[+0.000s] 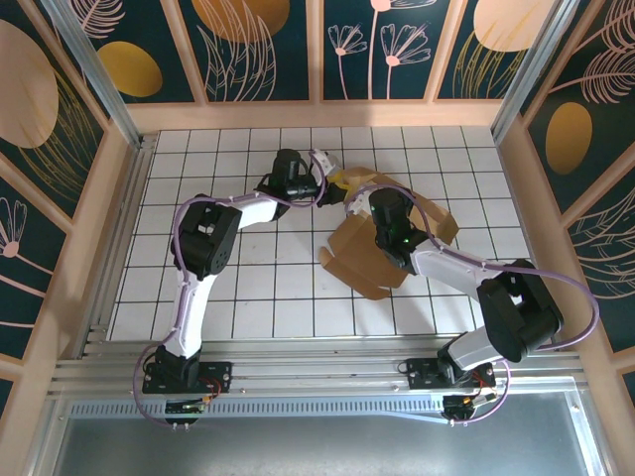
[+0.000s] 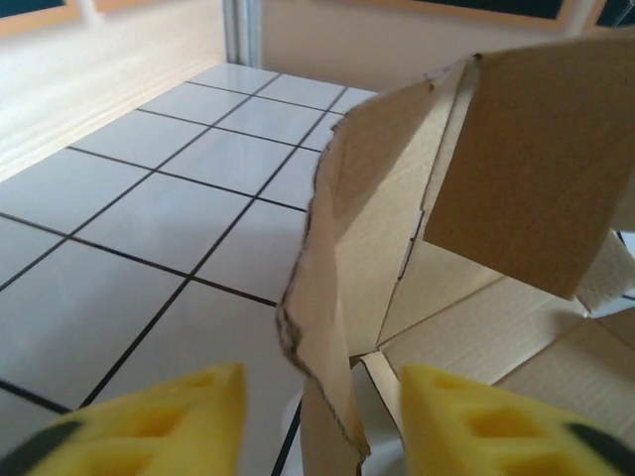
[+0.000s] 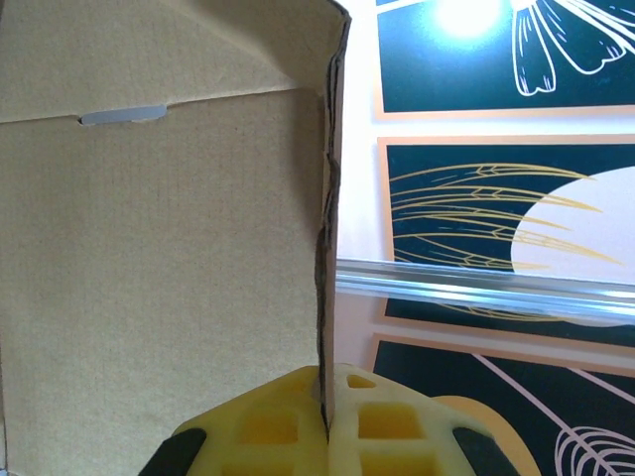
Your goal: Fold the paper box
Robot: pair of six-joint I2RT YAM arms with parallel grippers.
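Reaching inward, we are clamping our right gripper (image 3: 327,382) on the paper box (image 1: 359,261), left gripper (image 2: 319,385) spread around its edge.

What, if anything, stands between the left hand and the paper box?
Nothing visible does: a raised flap of the paper box stands in the gap between the open fingers of the left hand.

Overhead view: the right arm (image 1: 446,264) covers the centre of the paper box (image 1: 359,266), so I cannot read its folds there. Left wrist view: the jaws of the left gripper (image 2: 322,385) are blurred and cropped at the bottom edge.
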